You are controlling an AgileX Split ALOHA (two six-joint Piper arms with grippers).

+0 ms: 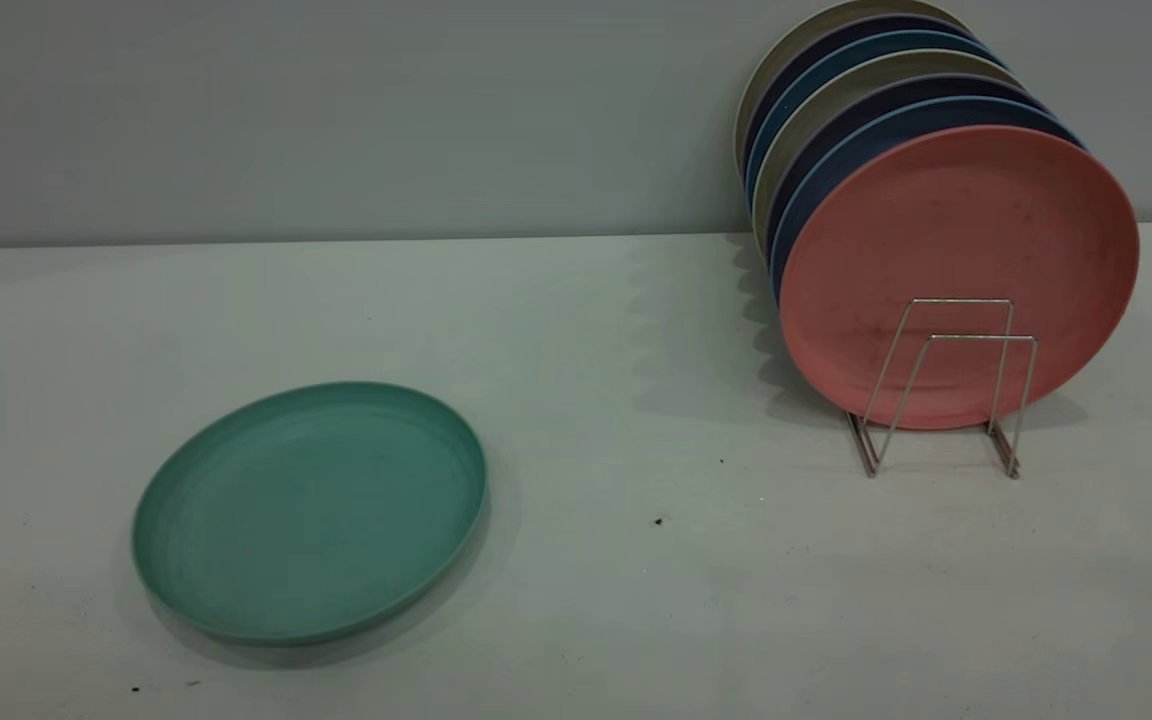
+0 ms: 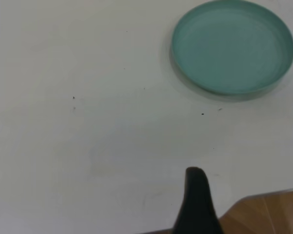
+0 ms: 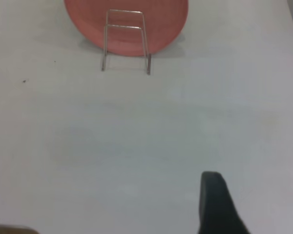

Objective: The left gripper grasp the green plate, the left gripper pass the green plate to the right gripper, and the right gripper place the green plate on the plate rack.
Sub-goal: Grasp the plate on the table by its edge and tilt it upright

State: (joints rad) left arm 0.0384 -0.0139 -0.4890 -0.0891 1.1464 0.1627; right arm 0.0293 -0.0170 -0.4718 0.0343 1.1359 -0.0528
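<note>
The green plate (image 1: 311, 510) lies flat on the white table at the front left. It also shows in the left wrist view (image 2: 233, 46), well ahead of my left gripper (image 2: 249, 187). Only one black finger (image 2: 196, 195) of that gripper shows, with nothing beside it, so the jaws stand apart and empty. The plate rack (image 1: 946, 390) stands at the back right, its two front wire loops free. My right gripper (image 3: 258, 195) is open and empty, well short of the rack (image 3: 126, 44). Neither gripper shows in the exterior view.
A salmon-pink plate (image 1: 956, 250) stands in the rack behind the free loops, with several more plates (image 1: 866, 110) stacked behind it. It also shows in the right wrist view (image 3: 132, 19). The table edge and wood floor (image 2: 268, 214) lie near the left gripper.
</note>
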